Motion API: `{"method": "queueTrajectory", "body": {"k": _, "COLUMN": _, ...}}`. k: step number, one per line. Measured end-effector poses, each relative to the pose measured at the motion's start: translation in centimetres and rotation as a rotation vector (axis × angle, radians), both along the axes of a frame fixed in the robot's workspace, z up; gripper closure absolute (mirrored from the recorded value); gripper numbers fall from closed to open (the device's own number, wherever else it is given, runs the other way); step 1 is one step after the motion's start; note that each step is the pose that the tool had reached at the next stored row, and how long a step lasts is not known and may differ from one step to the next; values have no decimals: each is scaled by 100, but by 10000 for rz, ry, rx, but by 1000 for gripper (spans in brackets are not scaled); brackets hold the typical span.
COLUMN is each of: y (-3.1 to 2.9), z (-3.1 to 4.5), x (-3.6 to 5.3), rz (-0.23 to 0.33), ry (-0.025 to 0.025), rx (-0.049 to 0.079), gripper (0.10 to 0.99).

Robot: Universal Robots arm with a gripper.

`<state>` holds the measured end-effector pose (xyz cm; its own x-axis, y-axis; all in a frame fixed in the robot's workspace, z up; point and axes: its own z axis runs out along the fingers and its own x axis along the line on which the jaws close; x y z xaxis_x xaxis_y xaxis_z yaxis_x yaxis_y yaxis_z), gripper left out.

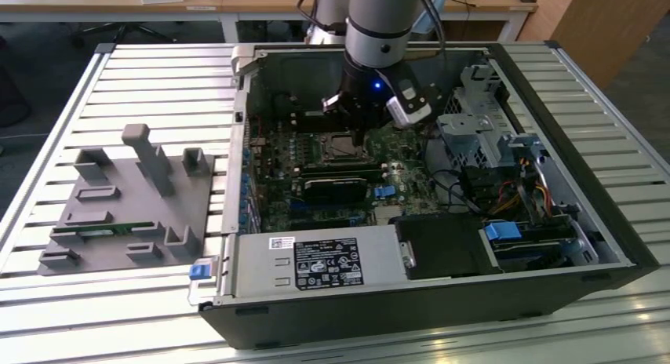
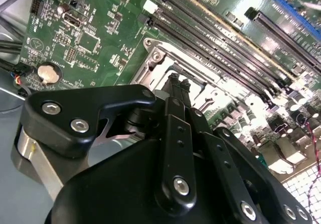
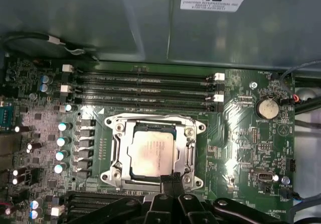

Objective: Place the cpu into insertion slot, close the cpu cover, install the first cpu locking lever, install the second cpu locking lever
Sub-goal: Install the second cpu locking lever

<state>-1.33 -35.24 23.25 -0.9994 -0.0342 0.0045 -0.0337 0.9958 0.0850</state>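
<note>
In the first wrist view the cpu [image 3: 150,151] lies flat in the insertion slot [image 3: 114,175], its silver-grey face up. The cpu cover [image 3: 187,146], a thin silvery frame, lies down around it, and the cpu face shows through its window. My gripper [image 3: 171,179] is shut, with its thin black fingertips together at the slot's edge, just off the cpu. In the second wrist view the gripper [image 2: 176,85] points down at the slot's silvery rim [image 2: 159,57]. In the exterior view the gripper [image 1: 359,133] hangs over the slot [image 1: 337,147] inside the open computer case.
Long black memory slots [image 3: 145,86] run beside the socket, with a coin battery [image 3: 266,108] nearby. In the case a black card [image 1: 337,187], a power supply [image 1: 314,262] and a drive cage [image 1: 476,132] surround the board. A grey fixture tray [image 1: 125,199] sits at the exterior view's left.
</note>
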Motion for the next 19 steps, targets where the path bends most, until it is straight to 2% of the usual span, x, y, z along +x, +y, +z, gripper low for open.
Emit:
{"method": "queueTrajectory", "body": {"k": 2, "y": -20, "z": -1, "x": 0, "rz": 0, "ry": 4, "rx": 1, "gripper": 980}}
{"method": "queueTrajectory", "body": {"k": 4, "y": -32, "z": -4, "x": 0, "rz": 0, "ry": 59, "rx": 1, "gripper": 980}}
{"method": "queueTrajectory", "body": {"k": 6, "y": -58, "z": -14, "x": 0, "rz": 0, "ry": 80, "rx": 11, "gripper": 980}}
{"method": "queueTrajectory", "body": {"k": 8, "y": -106, "z": -24, "x": 0, "rz": 0, "ry": 81, "rx": 47, "gripper": 980}}
{"method": "queueTrajectory", "body": {"k": 10, "y": -129, "z": -32, "x": 0, "rz": 1, "ry": 80, "rx": 68, "gripper": 980}}
{"method": "queueTrajectory", "body": {"k": 14, "y": -143, "z": -41, "x": -6, "rz": -1, "ry": 81, "rx": 69, "gripper": 980}}
{"method": "queueTrajectory", "body": {"k": 19, "y": -159, "z": -55, "x": -98, "rz": 0, "ry": 82, "rx": 73, "gripper": 980}}
